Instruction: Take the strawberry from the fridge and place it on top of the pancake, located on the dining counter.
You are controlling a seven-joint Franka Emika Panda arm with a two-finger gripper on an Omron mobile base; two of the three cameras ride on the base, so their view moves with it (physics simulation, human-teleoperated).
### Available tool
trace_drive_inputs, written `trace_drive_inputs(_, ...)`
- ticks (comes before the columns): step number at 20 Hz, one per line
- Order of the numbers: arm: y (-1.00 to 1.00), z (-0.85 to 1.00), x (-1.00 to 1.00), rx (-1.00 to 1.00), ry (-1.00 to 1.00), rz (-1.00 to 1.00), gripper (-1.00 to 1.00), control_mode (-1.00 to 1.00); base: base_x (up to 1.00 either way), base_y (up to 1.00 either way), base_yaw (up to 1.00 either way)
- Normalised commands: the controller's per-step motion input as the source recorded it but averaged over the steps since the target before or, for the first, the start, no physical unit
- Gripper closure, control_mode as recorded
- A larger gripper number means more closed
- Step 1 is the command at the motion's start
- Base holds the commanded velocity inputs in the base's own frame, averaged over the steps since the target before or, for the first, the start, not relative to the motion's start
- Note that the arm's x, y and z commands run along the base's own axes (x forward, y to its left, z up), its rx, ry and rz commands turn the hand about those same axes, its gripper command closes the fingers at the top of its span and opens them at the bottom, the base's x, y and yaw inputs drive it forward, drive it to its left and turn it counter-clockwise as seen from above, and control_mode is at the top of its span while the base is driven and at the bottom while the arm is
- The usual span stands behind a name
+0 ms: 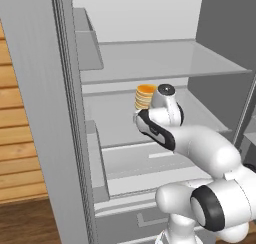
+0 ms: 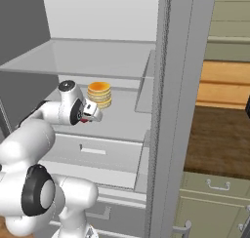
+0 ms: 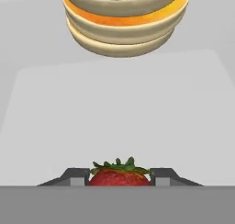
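While clamped, strawberry (image 3: 119,176) looks glossy, round.

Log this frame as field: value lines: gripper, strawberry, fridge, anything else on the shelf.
gripper: gripper inside the open fridge, over the middle shelf, a fingertip on each side of the strawberry; seemingly shut on it
strawberry: strawberry red, green leaves on top, sits between the fingertips
fridge: fridge door open, white shelves showing
other item: orange-topped pancake stack on the same shelf, no plate under it, just beyond the gripper, apart from it
arm: reaches from the base into the fridge
task state: strawberry not yet out of the fridge
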Motion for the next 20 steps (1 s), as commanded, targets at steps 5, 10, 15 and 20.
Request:
trace_drive_inputs(5, -0.11, -0.02, 0.0, 0.0, 0.0, 0.0, 1.0, -1.0, 0.0, 0.0, 0.0)
trace_drive_inputs(10, 0.0, -0.04, -0.41, 0.0, 0.0, 0.0, 1.0, -1.0, 0.0, 0.0, 0.0)
trace_drive_inputs(15, 0.0, 0.15, -0.94, 0.01, -0.02, 0.0, 1.0, -1.0, 0.0, 0.0, 0.0)
trace_drive_inputs(20, 0.0, 0.48, -0.96, 0.0, -0.08, 0.0, 1.0, -1.0, 0.0, 0.0, 0.0)
